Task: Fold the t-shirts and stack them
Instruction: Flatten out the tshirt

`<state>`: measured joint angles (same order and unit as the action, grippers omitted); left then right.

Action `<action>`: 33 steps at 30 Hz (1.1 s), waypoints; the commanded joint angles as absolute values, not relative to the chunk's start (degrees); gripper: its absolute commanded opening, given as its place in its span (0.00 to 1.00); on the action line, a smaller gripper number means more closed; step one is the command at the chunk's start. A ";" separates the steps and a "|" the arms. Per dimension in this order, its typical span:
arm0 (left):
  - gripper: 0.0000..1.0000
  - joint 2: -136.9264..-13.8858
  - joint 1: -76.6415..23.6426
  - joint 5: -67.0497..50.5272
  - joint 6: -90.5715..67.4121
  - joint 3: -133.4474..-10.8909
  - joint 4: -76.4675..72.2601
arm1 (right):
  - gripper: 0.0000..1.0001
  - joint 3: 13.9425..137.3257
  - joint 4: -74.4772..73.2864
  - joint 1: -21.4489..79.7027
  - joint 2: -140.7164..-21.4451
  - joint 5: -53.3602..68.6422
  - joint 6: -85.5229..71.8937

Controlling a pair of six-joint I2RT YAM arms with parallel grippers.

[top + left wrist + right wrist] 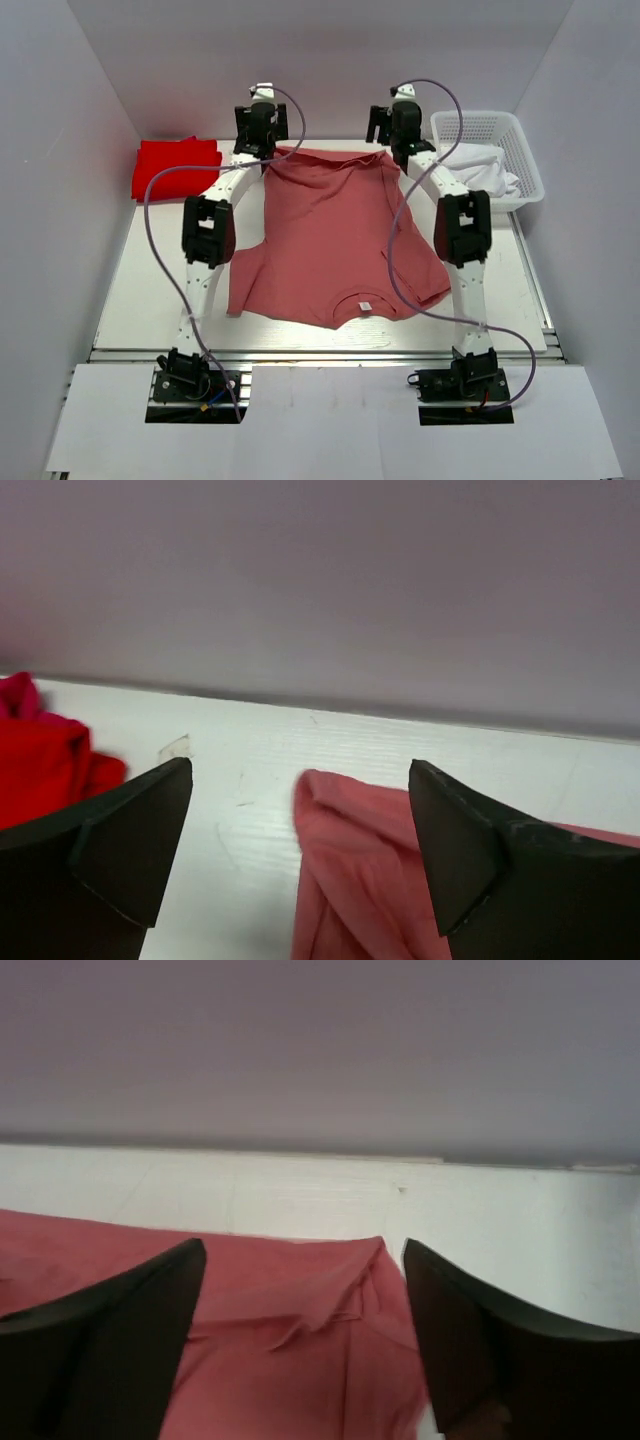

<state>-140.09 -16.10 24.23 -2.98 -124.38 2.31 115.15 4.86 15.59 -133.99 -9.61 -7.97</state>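
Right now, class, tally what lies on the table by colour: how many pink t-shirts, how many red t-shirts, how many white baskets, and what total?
Pink t-shirt: 1
Red t-shirt: 1
White basket: 1
Total: 3

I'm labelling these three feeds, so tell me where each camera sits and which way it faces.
Top external: above and behind the bases, looking down the table; left arm and right arm show whole.
Left wrist: behind the left gripper, facing the back wall; open fingers frame the pink t-shirt's corner, red t-shirt at left.
Right wrist: behind the right gripper, facing the same wall; open fingers over the pink hem.
Shared: all three show the pink t-shirt.
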 commanded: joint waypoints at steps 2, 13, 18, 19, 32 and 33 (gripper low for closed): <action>1.00 -146.42 -13.97 20.05 -6.58 -141.32 9.84 | 0.89 136.82 -6.39 13.45 -142.90 -3.96 -10.98; 1.00 -123.93 -15.21 7.04 -6.59 -109.69 8.86 | 0.91 96.53 -9.92 14.59 -109.02 4.92 -10.28; 1.00 -122.88 -16.35 -3.51 -7.91 -104.33 12.03 | 0.91 87.02 -13.88 15.29 -103.54 5.98 -12.21; 1.00 -122.87 -17.04 -3.52 -8.87 -102.32 13.09 | 0.91 86.58 -13.63 15.55 -101.71 4.24 -12.65; 1.00 -95.91 -25.83 -6.77 -22.57 -59.96 10.99 | 0.91 82.09 -12.92 16.26 -105.98 7.20 -15.73; 1.00 -94.06 -26.45 -6.77 -23.20 -58.11 10.99 | 0.91 83.05 -13.01 16.35 -106.95 7.99 -16.08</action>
